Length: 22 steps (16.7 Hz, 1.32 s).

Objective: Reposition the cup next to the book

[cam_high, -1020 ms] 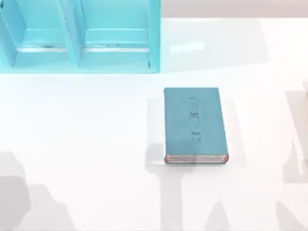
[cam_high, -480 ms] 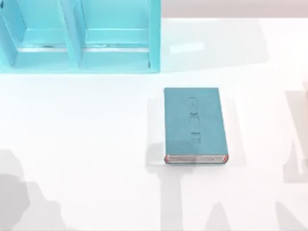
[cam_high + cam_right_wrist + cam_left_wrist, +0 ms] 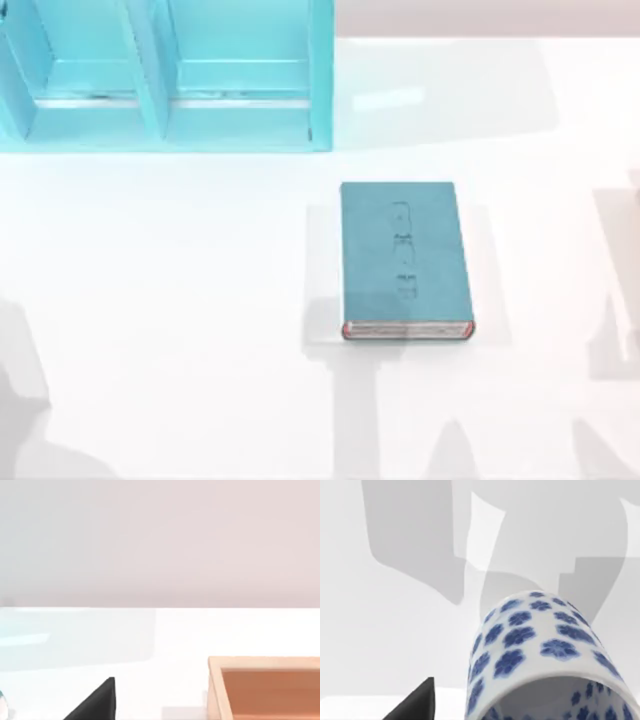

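The cup (image 3: 540, 655), white with blue flowers, looms close in the left wrist view, its open mouth turned toward the camera. My left gripper (image 3: 480, 716) is open. One dark finger (image 3: 417, 702) shows beside the cup, with a gap between it and the cup's wall. The book (image 3: 405, 258), a thick teal hardcover, lies flat right of the table's middle in the top view, with its pale page edges facing the near side. My right gripper (image 3: 160, 716) is open and holds nothing, its dark finger (image 3: 97, 702) hanging over bare white table.
A light-blue shelf unit (image 3: 165, 75) stands at the table's back left. A shallow wooden box (image 3: 265, 687) lies on the table in the right wrist view. White tabletop surrounds the book on all sides.
The arm shadow at the lower left of the top view has shrunk and slid toward the left edge. The book has not moved.
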Motion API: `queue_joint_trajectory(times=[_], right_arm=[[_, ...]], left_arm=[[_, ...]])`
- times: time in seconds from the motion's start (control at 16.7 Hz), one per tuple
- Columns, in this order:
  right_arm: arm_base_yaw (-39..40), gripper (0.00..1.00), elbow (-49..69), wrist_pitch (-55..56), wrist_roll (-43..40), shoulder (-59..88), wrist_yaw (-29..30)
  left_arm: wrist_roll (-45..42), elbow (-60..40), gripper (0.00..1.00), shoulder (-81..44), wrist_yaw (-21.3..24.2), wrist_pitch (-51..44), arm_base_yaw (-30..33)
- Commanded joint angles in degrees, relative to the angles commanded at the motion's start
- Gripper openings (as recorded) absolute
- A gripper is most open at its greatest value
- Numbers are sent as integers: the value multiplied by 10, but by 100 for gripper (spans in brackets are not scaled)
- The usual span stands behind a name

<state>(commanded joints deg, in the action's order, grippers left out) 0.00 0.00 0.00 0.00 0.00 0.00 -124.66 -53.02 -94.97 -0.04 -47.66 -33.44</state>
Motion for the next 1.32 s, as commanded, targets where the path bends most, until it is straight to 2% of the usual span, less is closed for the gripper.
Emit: queue_joint_trajectory(times=[0.3, 1.08, 1.32], right_arm=[[0, 100, 0, 0, 0, 0, 0], [0, 100, 0, 0, 0, 0, 0], [0, 100, 0, 0, 0, 0, 0]], left_arm=[[0, 11, 100, -5, 0, 13, 0], [0, 11, 2, -5, 0, 13, 0], [0, 11, 0, -5, 0, 13, 0]])
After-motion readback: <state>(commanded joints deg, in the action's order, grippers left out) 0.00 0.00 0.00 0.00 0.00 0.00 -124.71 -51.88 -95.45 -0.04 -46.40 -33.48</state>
